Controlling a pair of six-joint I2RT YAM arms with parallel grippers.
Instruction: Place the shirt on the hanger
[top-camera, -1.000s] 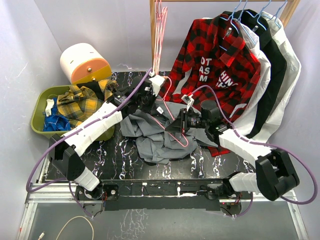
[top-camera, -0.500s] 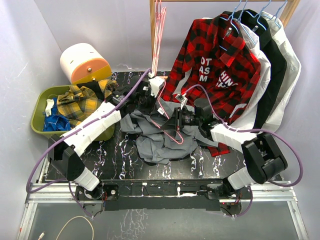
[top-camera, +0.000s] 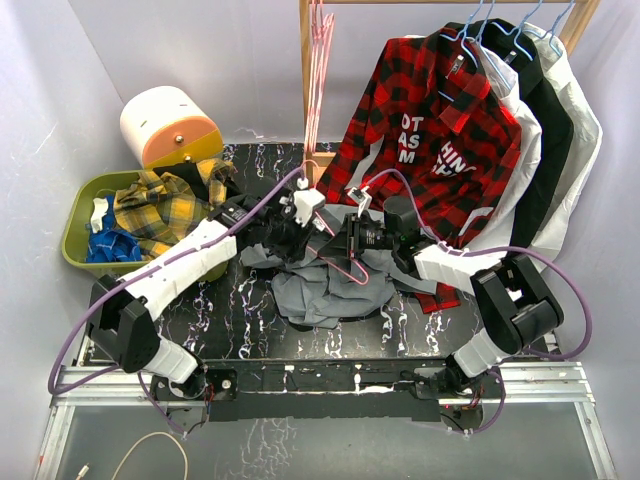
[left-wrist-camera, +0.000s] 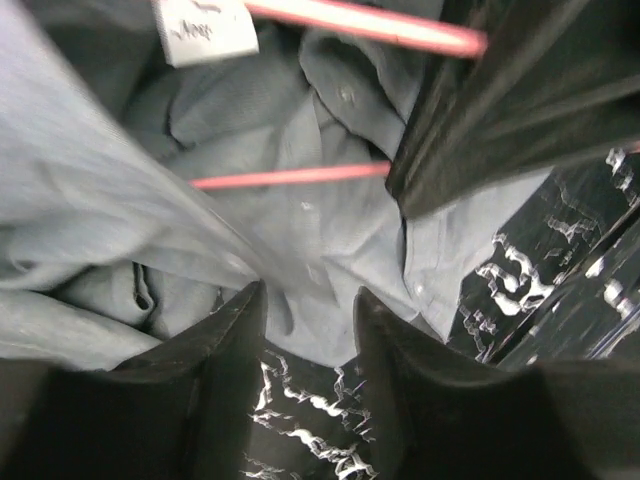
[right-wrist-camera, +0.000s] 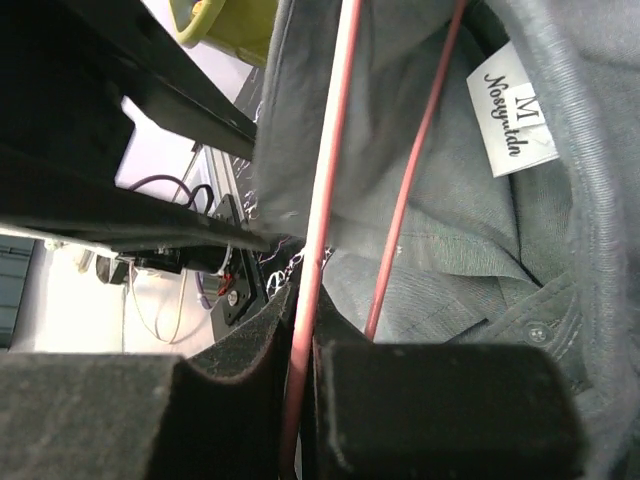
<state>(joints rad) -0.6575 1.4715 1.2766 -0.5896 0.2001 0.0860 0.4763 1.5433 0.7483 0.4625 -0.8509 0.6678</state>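
Grey and crumpled, the plain long-sleeved button-up shirt lies on the black marbled surface, the thin pink triangular clothes hanger resting on it, its rods crossing the collar near the white neck label. We see the right tool clenched on a hanger rod; the left tool is opening above the shirt.

Crumpled grey shirt, thin pink hanger at its collar.
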